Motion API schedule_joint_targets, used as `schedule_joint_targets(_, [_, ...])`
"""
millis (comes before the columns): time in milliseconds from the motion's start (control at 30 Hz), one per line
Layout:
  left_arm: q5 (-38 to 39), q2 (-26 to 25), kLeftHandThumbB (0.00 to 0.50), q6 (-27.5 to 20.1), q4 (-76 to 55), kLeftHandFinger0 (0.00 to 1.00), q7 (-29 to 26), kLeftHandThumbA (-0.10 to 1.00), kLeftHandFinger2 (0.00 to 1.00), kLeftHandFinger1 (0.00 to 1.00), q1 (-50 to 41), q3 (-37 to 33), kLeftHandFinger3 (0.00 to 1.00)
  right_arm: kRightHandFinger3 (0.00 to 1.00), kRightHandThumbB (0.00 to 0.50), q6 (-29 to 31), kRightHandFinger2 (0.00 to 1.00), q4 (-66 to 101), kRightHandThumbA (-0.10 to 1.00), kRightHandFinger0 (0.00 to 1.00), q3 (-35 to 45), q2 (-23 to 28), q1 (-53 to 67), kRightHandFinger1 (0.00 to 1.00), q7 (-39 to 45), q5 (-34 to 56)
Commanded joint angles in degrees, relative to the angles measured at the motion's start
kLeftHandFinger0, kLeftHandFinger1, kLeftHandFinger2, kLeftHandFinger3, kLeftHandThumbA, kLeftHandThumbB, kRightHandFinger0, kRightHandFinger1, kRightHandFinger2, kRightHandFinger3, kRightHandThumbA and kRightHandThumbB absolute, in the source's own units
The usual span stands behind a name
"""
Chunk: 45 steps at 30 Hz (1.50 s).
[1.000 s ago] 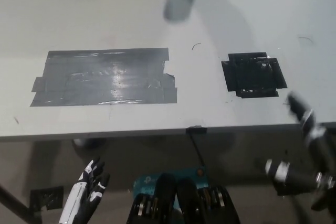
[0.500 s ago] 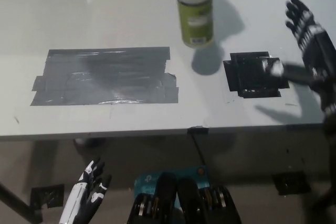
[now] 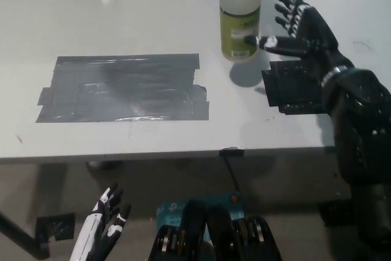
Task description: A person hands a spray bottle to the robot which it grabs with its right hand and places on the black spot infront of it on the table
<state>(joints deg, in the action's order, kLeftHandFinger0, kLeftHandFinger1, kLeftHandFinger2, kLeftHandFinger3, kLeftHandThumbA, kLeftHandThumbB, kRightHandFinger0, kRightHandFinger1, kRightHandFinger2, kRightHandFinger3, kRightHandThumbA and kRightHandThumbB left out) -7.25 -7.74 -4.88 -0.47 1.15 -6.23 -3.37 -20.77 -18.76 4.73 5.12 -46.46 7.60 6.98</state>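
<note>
Translucent plastic with a yellow-green label makes up the spray bottle (image 3: 239,19), which stands or hangs upright at the far side of the white surface (image 3: 153,16), near the top edge of the head view. Its spray head is cut off by the frame, and no person's hand shows, so I cannot tell if it is held from above or rests on the surface. It is just beyond the black spot (image 3: 292,87), slightly to its left side.

The bottle will probably handle as a light and rigid thing, though the smooth wall may slip a little and liquid inside could shift the weight. The best place to take hold seems to be the round body at the label, where the width suits a wrap of the fingers.

The right robot hand (image 3: 298,24) is released, with the fingers spread and pointing away from the robot, palm turned toward the bottle. One finger (image 3: 269,42) reaches across and seems to touch the label, but nothing is closed around the bottle yet. The black forearm rises from the lower right and passes over part of the black spot. The left robot hand (image 3: 101,227) rests low at the lower left, below the surface edge, fingers loosely apart and holding nothing.
</note>
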Motion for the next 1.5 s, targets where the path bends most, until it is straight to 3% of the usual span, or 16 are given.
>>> schedule_joint_targets(0, [-1.07,-0.29,0.064,-0.42,-2.1,1.0,0.39,0.77,1.0,1.0,0.28,-0.42,1.0,1.0,0.426,1.19,1.0,-3.11,1.0,1.0,0.43,-0.73,-6.95,1.0,-0.54,1.19])
schedule_joint_targets(333, [-0.44,-0.73,0.04,1.19,-2.71,1.0,1.16,0.56,1.0,1.0,0.69,-0.32,1.0,1.0,0.482,2.84,1.0,-9.16,1.0,1.0,-0.83,-1.47,-10.43,1.0,0.7,0.6])
schedule_joint_targets(633, [-0.81,-0.65,0.056,0.73,-2.83,1.0,1.13,0.53,1.0,1.0,0.4,-0.38,1.0,1.0,0.401,3.5,1.0,-14.34,1.0,1.0,-1.21,-1.29,-12.31,1.0,-0.13,0.11])
schedule_joint_targets(667, [-0.76,-0.75,0.056,0.48,-2.81,1.0,1.16,0.53,1.0,1.0,0.58,-0.29,1.0,1.0,0.442,3.19,1.0,-15.34,1.0,1.0,-0.82,-1.44,-12.8,1.0,-0.64,0.29])
schedule_joint_targets(800, [-0.48,-0.6,0.063,0.46,-2.84,1.0,1.18,0.53,1.0,1.0,0.71,-0.16,1.0,1.0,0.46,5.41,1.0,-19.55,1.0,1.0,-0.26,-1.4,-13.95,1.0,-0.34,0.68])
schedule_joint_targets(833, [-0.69,-0.61,0.062,0.25,-2.68,1.0,1.09,0.53,1.0,1.0,0.79,-0.19,1.0,1.0,0.392,7.08,1.0,-20.4,1.0,1.0,-1.22,-1.04,-14.35,1.0,-0.84,-0.82])
schedule_joint_targets(867, [-0.64,-0.59,0.064,0.32,-2.66,1.0,1.12,0.53,1.0,1.0,0.81,-0.18,1.0,1.0,0.344,8.16,1.0,-21.25,0.76,1.0,-0.44,-1.45,-14.81,1.0,-2.68,-0.87])
schedule_joint_targets(967, [-0.49,-0.55,0.065,0.48,-2.69,1.0,1.19,0.53,1.0,1.0,0.8,-0.14,1.0,1.0,0.354,9.74,1.0,-22.7,0.72,0.98,1.04,-2.15,-15.44,1.0,-5.0,-0.42])
schedule_joint_targets(1000, [-0.49,-0.47,0.072,0.71,-2.62,1.0,1.15,0.54,1.0,1.0,1.06,-0.12,1.0,0.4,0.335,12.11,0.31,-23.05,0.13,0.26,3.06,-3.42,-16.14,0.26,-9.32,-0.19])
schedule_joint_targets(1067, [-0.49,-0.43,0.072,0.8,-2.59,1.0,1.14,0.54,1.0,1.0,1.16,-0.11,1.0,0.4,0.335,13.3,0.31,-23.37,0.13,0.26,4.05,-4.01,-16.51,0.26,-11.21,-0.2])
schedule_joint_targets(1100, [-0.01,-0.35,0.078,1.13,-2.69,1.0,1.29,0.53,1.0,1.0,1.37,0.04,1.0,0.18,0.338,14.48,0.13,-21.7,0.23,0.05,4.23,-4.6,-16.52,0.05,-13.05,-1.36])
schedule_joint_targets(1133, [0.19,-0.31,0.078,1.27,-2.74,1.0,1.35,0.53,1.0,1.0,1.46,0.1,1.0,0.18,0.338,15.04,0.13,-21.01,0.23,0.05,4.31,-4.87,-16.52,0.05,-13.86,-1.87])
schedule_joint_targets(1167, [-0.1,-0.43,0.072,1.36,-2.86,1.0,1.33,0.54,1.0,1.0,1.55,0.06,1.0,0.08,0.314,16.42,0.17,-19.98,0.32,0.01,3.38,-4.83,-16.38,0.04,-14.09,-3.22])
schedule_joint_targets(1233, [-0.47,-0.66,0.064,0.86,-2.62,1.0,1.27,0.54,1.0,1.0,1.77,0.03,1.0,0.05,0.337,18.79,0.25,-15.94,0.42,0.0,0.12,-4.83,-15.62,0.02,-17.31,-9.08])
schedule_joint_targets(1333, [-0.41,-0.65,0.067,0.57,-2.52,1.0,1.25,0.54,1.0,1.0,1.78,0.05,1.0,0.0,0.372,19.0,0.23,-14.14,0.47,0.0,-1.96,-4.64,-15.07,0.0,-22.16,-14.01])
schedule_joint_targets(1467, [-0.17,-0.5,0.058,0.72,-2.71,1.0,1.22,0.54,1.0,1.0,1.78,0.15,1.0,0.04,0.307,22.92,0.25,-12.9,0.47,0.0,-1.24,-4.38,-13.22,0.04,-22.18,-12.91])
